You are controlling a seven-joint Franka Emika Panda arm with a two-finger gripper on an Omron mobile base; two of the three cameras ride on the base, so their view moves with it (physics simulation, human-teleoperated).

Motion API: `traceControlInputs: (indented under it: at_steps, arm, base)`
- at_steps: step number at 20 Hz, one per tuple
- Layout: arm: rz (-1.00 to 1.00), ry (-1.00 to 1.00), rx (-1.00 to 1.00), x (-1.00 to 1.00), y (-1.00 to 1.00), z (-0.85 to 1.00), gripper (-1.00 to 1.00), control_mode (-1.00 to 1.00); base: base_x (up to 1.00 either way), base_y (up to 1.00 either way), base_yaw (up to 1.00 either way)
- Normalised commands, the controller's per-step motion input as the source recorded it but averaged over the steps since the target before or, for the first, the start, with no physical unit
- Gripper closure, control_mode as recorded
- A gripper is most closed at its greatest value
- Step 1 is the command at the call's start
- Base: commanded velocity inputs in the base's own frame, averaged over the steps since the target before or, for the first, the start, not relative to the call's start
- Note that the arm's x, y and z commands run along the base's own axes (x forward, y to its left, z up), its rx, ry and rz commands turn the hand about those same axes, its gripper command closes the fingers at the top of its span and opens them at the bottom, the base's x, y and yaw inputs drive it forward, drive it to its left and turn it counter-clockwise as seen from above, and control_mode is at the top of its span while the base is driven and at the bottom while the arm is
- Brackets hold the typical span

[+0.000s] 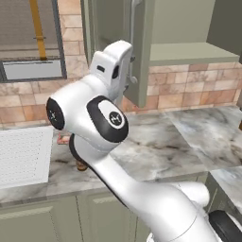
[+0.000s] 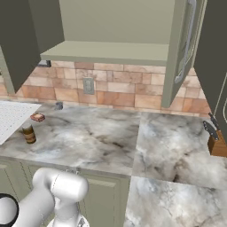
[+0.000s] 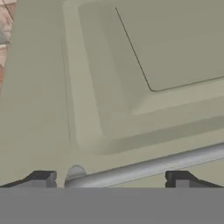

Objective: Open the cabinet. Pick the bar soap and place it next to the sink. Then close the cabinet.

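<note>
With the cabinet (image 2: 111, 48) open and its shelf bare, we saw the soap (image 2: 37, 117) already on the counter (image 2: 111, 137) beside the sink (image 2: 11, 117), near a brown jar (image 2: 29, 133). Our gripper (image 3: 109, 179) stood wide, tips spread along the door handle (image 3: 148, 168), nothing held. We judged the risk was in closing: a loose or off-centre pinch could slip along the bar, or a hard swing could slam the door.
</note>
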Motion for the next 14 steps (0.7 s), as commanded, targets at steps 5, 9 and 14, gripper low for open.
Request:
traceControlInputs:
  at_steps: [5,9,14]
  arm:
    - [-0.13,0.0,0.09,0.08,-0.73,-0.03,-1.0,-1.0]
    - [-0.05,0.0,0.09,0.16,-0.74,-0.06,-1.0,-1.0]
    - [-0.01,0.0,0.07,0.29,-0.7,-0.07,-1.0,-1.0]
  base:
    - [0.0,0.0,0.0]
    - [0.0,0.0,0.0]
    - [0.0,0.0,0.0]
